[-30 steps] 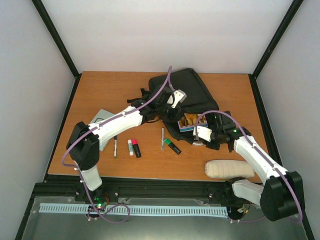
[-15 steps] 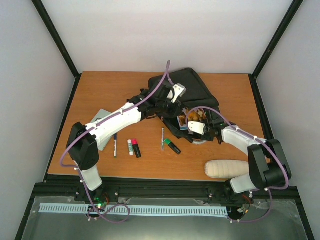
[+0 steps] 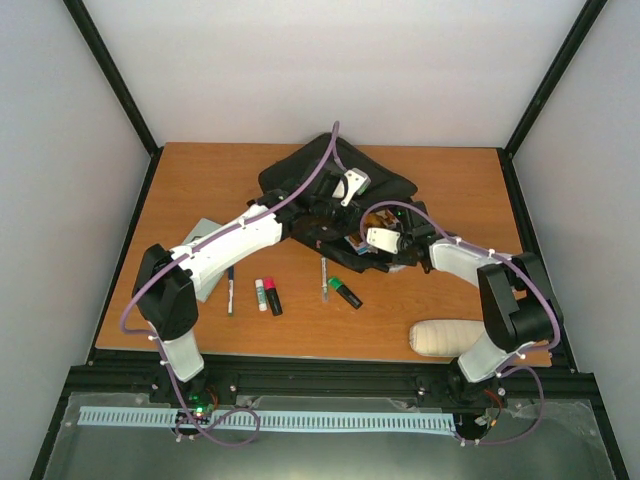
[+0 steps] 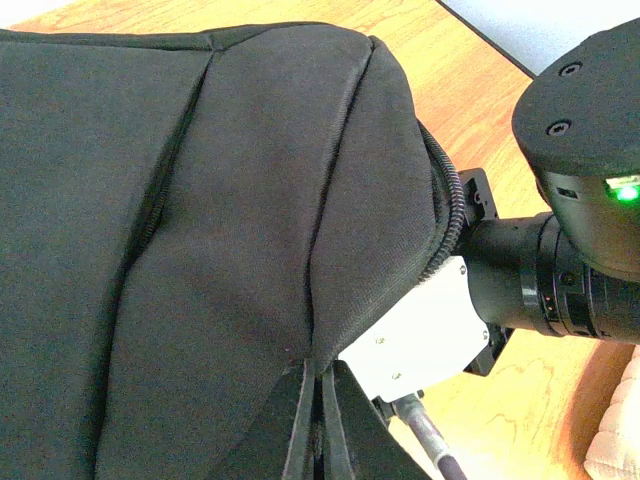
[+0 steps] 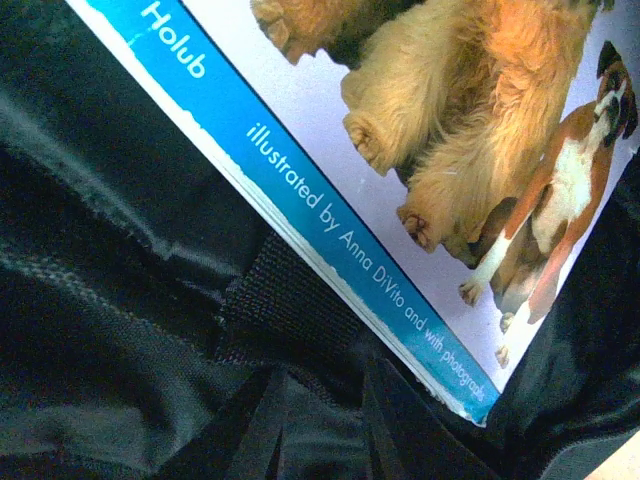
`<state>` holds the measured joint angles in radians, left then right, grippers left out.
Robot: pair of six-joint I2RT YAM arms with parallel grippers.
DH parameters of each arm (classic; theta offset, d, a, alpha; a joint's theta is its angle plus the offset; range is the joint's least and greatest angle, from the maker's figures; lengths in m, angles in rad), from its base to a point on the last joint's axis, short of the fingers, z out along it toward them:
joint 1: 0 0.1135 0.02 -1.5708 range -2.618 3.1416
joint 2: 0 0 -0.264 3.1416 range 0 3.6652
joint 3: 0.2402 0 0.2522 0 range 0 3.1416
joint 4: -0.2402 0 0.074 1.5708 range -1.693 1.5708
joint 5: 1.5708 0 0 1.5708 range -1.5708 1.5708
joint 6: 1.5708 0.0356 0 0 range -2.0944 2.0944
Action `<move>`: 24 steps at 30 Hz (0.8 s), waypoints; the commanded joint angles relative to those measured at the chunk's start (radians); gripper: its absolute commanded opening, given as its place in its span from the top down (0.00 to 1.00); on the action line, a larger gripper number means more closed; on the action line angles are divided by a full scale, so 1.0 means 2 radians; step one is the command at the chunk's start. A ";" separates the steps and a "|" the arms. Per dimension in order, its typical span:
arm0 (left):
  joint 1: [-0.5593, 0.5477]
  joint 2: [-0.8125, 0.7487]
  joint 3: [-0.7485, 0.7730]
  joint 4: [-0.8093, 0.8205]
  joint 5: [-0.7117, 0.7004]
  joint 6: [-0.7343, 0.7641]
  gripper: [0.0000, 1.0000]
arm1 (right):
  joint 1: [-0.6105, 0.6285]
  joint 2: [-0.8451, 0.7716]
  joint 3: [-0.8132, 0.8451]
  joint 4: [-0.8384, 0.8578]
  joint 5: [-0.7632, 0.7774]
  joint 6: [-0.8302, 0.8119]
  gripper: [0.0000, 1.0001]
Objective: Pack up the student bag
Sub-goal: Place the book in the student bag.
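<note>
The student bag (image 4: 200,220) is now covering the book (image 5: 430,130) near the bench's (image 3: 200,190) far edge, left gripper (image 4: 318,420) clenching its fabric, right gripper (image 3: 385,243) pushing inside, its grip impossible to tell.

And here comes the right arm (image 3: 470,265), swinging in from the 4 o'clock corner, elbow folding up high, with the right gripper (image 3: 365,243) driving toward 10 o'clock into the mouth of the student bag (image 3: 290,178). The dog book (image 5: 330,130), in plain sight a second ago, now shows only a sliver from above. The left gripper (image 4: 320,425), pinched on the fabric, has barely moved, but the whole bag has shifted toward 10 o'clock.
</note>
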<state>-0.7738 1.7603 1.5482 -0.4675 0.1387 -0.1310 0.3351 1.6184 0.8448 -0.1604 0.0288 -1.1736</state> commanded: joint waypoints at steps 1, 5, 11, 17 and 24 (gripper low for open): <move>-0.002 -0.017 0.036 0.029 0.012 0.011 0.99 | 0.014 -0.024 0.008 -0.015 -0.011 -0.002 0.79; -0.001 -0.011 0.039 0.023 0.010 0.017 0.99 | 0.014 -0.052 -0.017 -0.029 -0.013 -0.010 0.78; -0.001 -0.019 0.022 0.031 0.022 0.014 0.99 | 0.015 -0.095 -0.038 -0.047 -0.028 -0.021 0.77; -0.002 -0.024 0.030 0.022 0.034 0.022 0.99 | 0.020 -0.073 -0.034 -0.030 -0.015 -0.050 0.76; -0.002 -0.034 0.029 0.011 0.051 0.029 0.99 | 0.022 -0.004 0.001 0.006 -0.014 -0.056 0.76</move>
<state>-0.7742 1.7603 1.5509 -0.4782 0.1867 -0.1036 0.3664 1.5478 0.8001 -0.2073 -0.0078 -1.2564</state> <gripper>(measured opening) 0.012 0.237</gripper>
